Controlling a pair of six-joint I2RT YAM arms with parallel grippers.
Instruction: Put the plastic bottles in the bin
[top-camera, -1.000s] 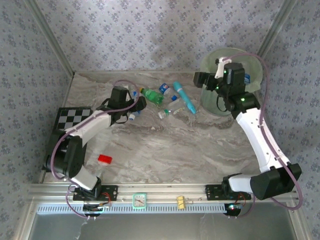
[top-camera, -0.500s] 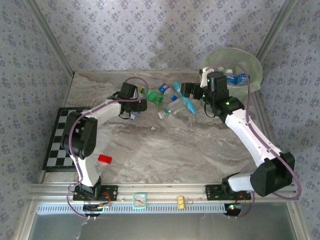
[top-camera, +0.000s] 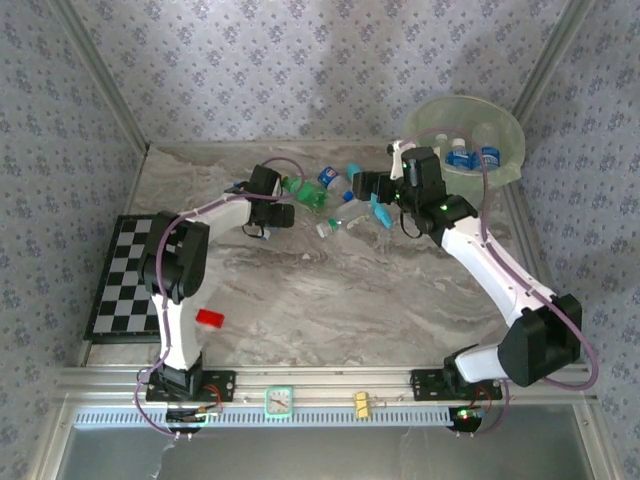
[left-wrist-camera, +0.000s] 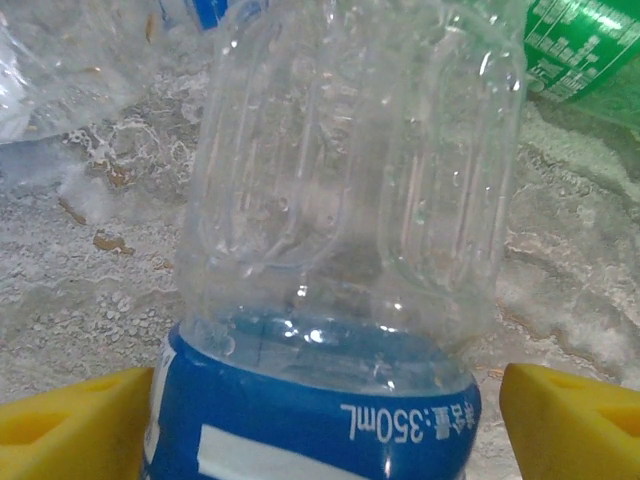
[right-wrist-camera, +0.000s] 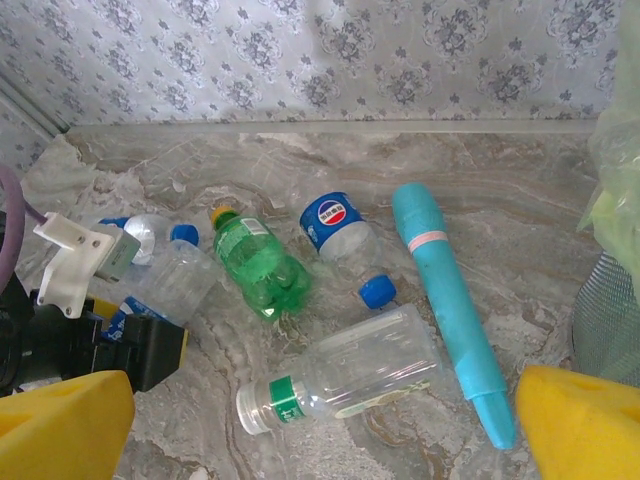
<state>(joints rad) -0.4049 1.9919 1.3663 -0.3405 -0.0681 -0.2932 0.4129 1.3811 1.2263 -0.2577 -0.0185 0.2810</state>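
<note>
Left gripper (left-wrist-camera: 325, 410), jaws parted, straddles the clear blue-labelled bottle (left-wrist-camera: 340, 200). Centring it before closing should prevent slip. Right gripper (right-wrist-camera: 320, 400): parted, empty.

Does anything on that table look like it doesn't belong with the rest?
Yes: a slim teal tube lies among the scattered plastic bottles, though it is no bottle. A small red block also sits alone, well apart from them.

My right gripper (top-camera: 362, 186) has swung from over the bin (top-camera: 513, 150) to the plastic bottles (right-wrist-camera: 258, 272) ahead. My left gripper (top-camera: 276, 213) has moved down, and a clear bottle (left-wrist-camera: 340, 200) now sits between its jaws.
</note>
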